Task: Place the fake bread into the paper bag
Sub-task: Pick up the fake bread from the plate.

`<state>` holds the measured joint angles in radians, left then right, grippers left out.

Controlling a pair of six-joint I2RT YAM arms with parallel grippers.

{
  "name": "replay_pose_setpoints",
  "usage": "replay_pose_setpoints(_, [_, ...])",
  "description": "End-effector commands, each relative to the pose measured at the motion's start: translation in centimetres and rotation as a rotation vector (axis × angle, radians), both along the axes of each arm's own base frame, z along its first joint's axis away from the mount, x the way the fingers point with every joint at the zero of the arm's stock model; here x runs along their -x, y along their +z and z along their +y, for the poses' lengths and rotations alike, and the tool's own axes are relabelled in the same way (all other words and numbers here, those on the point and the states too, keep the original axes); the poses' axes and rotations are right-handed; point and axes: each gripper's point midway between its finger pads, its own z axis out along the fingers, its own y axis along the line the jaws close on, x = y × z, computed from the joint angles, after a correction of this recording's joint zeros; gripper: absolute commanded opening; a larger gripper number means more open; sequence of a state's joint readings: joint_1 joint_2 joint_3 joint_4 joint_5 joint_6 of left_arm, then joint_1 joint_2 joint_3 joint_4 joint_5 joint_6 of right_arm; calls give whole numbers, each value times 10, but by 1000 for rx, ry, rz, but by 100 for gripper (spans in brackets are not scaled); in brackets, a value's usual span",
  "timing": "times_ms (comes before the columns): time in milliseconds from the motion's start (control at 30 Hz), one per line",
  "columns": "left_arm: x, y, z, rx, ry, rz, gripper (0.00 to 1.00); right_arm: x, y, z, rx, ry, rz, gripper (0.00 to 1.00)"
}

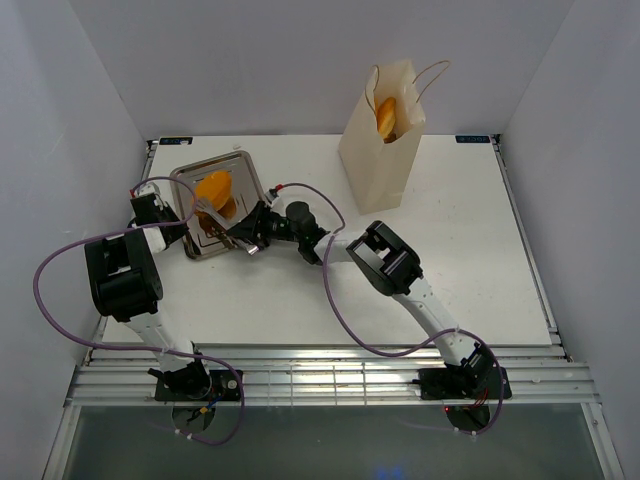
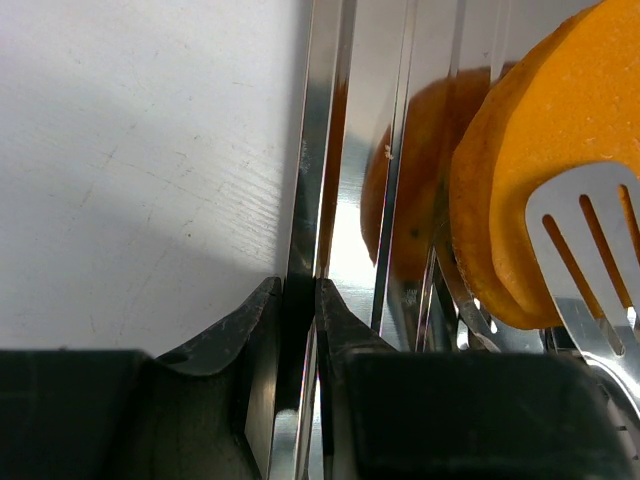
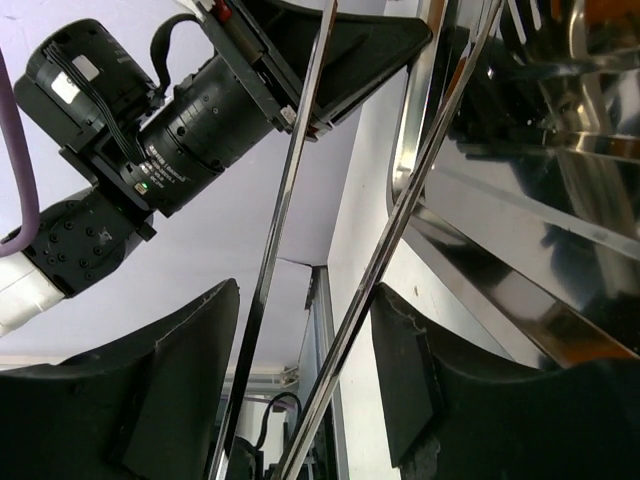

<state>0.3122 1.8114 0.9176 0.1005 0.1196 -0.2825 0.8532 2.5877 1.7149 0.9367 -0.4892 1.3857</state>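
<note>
We note the left pincer (image 2: 298, 295) clamped on the rim of the tray (image 2: 322, 100), steadying it on the surface (image 1: 470, 250). The right pincer (image 3: 300, 390) straddles both arms of the tongs (image 3: 400, 230), closing on them but not yet pinching them. One bread (image 2: 540, 170) lies on the tray against the tong head. A second bread (image 1: 386, 118) shows inside the paper bag (image 1: 375, 165), well apart. Step in hand: seizing the tray piece. Next we'd expect a firm squeeze, a lift, and a carry to the bag mouth.
</note>
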Motion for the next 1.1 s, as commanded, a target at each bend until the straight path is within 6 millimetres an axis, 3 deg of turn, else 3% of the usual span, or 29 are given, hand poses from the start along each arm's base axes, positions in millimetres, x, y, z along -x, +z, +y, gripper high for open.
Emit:
replay_pose_setpoints(0, [75, -74, -27, 106, -15, 334, 0, -13, 24, 4, -62, -20, -39, 61])
replay_pose_setpoints(200, [75, -75, -28, 108, -16, 336, 0, -16, 24, 0, -67, -49, -15, 56])
replay_pose_setpoints(533, [74, -74, -28, 110, -16, 331, 0, -13, 26, -9, -71, -63, -14, 17])
replay_pose_setpoints(667, [74, -74, -29, 112, -20, 329, 0, -4, 22, -17, -56, -57, -11, 11])
replay_pose_setpoints(967, [69, -70, -31, 121, -38, 310, 0, 28, 58, -44, -17, -43, -124, 8])
replay_pose_setpoints(1067, [69, -68, -30, 118, -29, 309, 3, 41, 84, -55, -20, -38, -172, 8])
